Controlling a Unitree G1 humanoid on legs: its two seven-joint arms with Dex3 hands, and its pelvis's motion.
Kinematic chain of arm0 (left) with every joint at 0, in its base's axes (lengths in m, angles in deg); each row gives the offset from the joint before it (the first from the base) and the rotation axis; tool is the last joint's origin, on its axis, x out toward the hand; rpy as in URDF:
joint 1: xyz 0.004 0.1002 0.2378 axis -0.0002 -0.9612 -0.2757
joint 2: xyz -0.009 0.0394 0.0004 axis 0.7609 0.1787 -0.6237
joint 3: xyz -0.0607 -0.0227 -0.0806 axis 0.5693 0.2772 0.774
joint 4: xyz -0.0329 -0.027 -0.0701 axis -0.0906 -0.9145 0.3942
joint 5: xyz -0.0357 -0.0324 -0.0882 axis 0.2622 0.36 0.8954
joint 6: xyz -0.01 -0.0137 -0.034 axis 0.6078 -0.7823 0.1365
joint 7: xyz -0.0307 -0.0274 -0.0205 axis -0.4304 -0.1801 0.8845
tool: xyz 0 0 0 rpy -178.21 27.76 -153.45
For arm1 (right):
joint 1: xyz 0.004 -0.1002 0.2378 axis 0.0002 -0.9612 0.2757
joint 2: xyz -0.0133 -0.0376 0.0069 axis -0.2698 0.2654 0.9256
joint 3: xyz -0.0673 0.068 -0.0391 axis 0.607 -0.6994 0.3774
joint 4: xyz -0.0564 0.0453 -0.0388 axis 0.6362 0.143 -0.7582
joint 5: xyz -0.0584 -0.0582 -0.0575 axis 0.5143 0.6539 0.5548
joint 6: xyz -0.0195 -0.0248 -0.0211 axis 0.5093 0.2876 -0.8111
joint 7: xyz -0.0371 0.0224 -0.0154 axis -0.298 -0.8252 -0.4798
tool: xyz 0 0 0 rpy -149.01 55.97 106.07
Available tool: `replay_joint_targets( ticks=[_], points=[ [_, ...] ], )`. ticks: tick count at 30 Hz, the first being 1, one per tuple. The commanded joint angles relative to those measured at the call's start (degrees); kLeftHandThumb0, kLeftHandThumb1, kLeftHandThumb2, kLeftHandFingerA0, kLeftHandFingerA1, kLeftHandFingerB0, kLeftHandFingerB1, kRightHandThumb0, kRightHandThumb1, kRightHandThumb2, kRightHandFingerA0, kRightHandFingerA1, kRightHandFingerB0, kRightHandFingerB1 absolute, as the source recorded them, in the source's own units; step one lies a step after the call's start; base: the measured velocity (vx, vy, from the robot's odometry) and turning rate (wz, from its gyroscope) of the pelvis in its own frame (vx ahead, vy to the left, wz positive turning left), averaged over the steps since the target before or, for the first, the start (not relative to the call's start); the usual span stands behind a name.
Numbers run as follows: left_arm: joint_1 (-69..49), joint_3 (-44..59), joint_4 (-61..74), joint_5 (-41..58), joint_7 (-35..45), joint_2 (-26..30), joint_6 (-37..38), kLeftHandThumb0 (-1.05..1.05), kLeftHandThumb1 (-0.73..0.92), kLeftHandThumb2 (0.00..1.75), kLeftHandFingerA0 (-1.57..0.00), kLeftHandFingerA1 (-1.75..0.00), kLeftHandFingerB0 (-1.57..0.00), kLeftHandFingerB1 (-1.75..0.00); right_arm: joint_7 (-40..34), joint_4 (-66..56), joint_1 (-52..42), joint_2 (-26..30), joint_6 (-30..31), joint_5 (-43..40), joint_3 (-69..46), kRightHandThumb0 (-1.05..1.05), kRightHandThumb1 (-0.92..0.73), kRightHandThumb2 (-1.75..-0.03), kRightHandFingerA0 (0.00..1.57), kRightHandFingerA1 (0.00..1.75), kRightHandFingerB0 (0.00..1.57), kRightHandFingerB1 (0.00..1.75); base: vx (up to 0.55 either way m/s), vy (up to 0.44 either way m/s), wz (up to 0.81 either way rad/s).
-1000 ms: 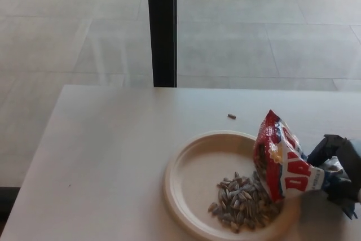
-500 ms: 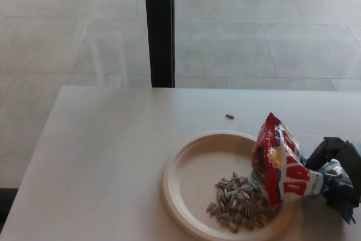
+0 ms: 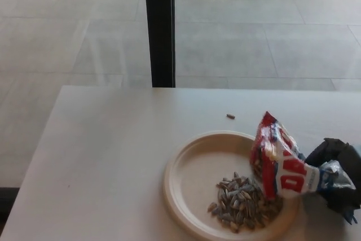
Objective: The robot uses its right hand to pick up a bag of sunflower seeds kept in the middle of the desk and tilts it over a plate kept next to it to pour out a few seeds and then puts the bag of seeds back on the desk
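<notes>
Pour looks done: seeds [image 3: 243,201] heaped on plate [image 3: 194,165]; right robot hand [image 3: 338,176] has let go of tilted bag [image 3: 279,159] over it; return to table [image 3: 113,156] remains.

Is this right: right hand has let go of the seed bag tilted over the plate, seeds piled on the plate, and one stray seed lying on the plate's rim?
Not quite. The head view shows the stray seed on the desk beyond the plate, not on its rim. The rest holds: right hand has let go of the seed bag over it, seeds piled.
</notes>
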Motion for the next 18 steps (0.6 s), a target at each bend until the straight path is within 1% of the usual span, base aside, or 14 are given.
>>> replay_joint_targets(
  ticks=[1,2,4,5,6,7,8,9,10,11,13,14,16,18],
  points=[
    [0.81,1.37,0.00,1.69,1.20,-0.17,-0.68,-0.61,0.65,0.60,-0.48,-0.51,-0.51,-0.39,15.69,-5.74,-6.01,9.89,-1.73,-7.80,-2.66,-0.96,-0.58,-0.58,0.00,0.00,0.00,0.00,0.00,0.000,0.00],
    [0.71,1.22,0.14,1.52,1.55,-0.14,-0.35,-0.61,0.65,0.60,-0.48,-0.51,-0.51,-0.39,15.79,-6.03,-6.19,9.99,-1.57,-8.05,-2.81,-0.96,-0.58,-0.58,0.00,0.00,0.00,0.00,0.00,0.000,0.00],
    [0.78,1.08,0.32,1.33,2.19,0.04,0.21,-0.64,0.65,0.60,-0.46,-0.53,-0.45,-0.37,16.25,-6.53,-6.57,10.45,-1.42,-8.65,-3.11,-0.95,-0.59,-0.59,0.00,0.00,0.00,0.00,0.00,0.000,0.00],
    [1.56,1.20,0.30,1.46,2.67,0.36,0.01,-0.63,0.67,0.61,-0.39,-0.53,-0.37,-0.34,15.88,-6.47,-7.22,10.67,-2.22,-9.62,-4.15,-0.94,-0.59,-0.59,0.00,0.00,0.00,0.00,0.00,0.000,0.00],
    [2.72,1.80,1.16,2.33,4.16,0.47,0.91,-0.68,0.52,0.90,-0.26,-0.58,-0.17,-0.45,15.27,-6.93,-8.55,10.54,-2.85,-11.82,-6.59,-0.93,-0.58,-0.59,0.00,0.00,0.00,0.00,0.00,0.000,0.00],
    [3.12,1.95,1.36,2.49,5.10,0.52,1.38,-0.68,0.53,0.90,-0.21,-0.56,-0.14,-0.44,15.07,-7.02,-8.93,10.74,-2.86,-12.09,-7.21,-0.95,-0.59,-0.59,0.00,0.00,0.00,0.00,0.00,0.000,0.00],
    [3.08,2.16,1.36,2.62,5.47,0.54,1.56,-0.68,0.53,0.90,-0.21,-0.56,-0.14,-0.44,15.05,-6.85,-8.81,10.67,-2.91,-12.05,-7.15,-0.95,-0.59,-0.59,0.00,0.00,0.00,0.00,0.00,0.000,0.00],
    [3.44,2.73,1.54,3.25,6.42,0.53,1.20,-0.70,0.52,0.90,-0.18,-0.55,-0.12,-0.43,15.13,-7.27,-9.06,10.78,-2.45,-12.11,-7.52,-0.92,-0.53,-0.75,0.00,0.00,0.00,0.01,0.00,0.000,0.00],
    [3.87,2.83,1.70,3.29,7.06,0.50,1.35,-0.71,0.66,0.60,-0.23,-0.48,-0.22,-0.31,15.23,-7.41,-9.56,10.91,-2.40,-12.81,-8.48,-0.96,-0.60,-0.60,0.00,0.00,0.00,0.01,0.00,0.000,0.00],
    [4.30,2.73,1.93,3.15,7.81,0.43,1.71,-0.72,0.51,0.89,-0.20,-0.55,-0.16,-0.44,15.30,-7.26,-10.16,11.03,-2.71,-13.97,-9.94,-0.95,-0.60,-0.59,0.00,0.00,0.00,0.01,0.00,0.000,0.00],
    [4.41,3.01,2.21,3.50,9.34,0.27,1.38,-0.72,0.51,0.89,-0.20,-0.55,-0.17,-0.44,15.51,-7.62,-10.73,11.48,-2.93,-14.33,-11.19,-0.95,-0.60,-0.59,0.00,0.00,0.00,0.02,0.00,0.000,0.00],
    [4.62,3.46,2.21,4.04,9.86,-0.14,0.82,-0.68,0.64,0.59,-0.23,-0.51,-0.25,-0.33,15.53,-7.82,-10.80,12.60,-2.44,-13.92,-12.11,-0.96,-0.60,-0.60,0.00,0.00,0.00,0.00,0.00,0.000,0.00],
    [4.38,3.51,2.19,3.98,9.96,-0.25,0.99,-0.69,0.65,0.59,-0.24,-0.51,-0.26,-0.34,15.31,-7.94,-10.77,12.84,-2.46,-13.96,-12.59,-0.97,-0.60,-0.59,0.00,0.00,0.00,0.00,0.00,0.000,0.00],
    [4.18,3.37,1.79,3.56,8.77,-0.27,0.56,-0.68,0.66,0.60,-0.32,-0.50,-0.31,-0.34,15.26,-8.15,-10.91,13.37,-2.44,-14.83,-14.05,-0.96,-0.60,-0.59,0.00,0.00,0.00,0.00,0.00,0.000,0.00]
  ],
)
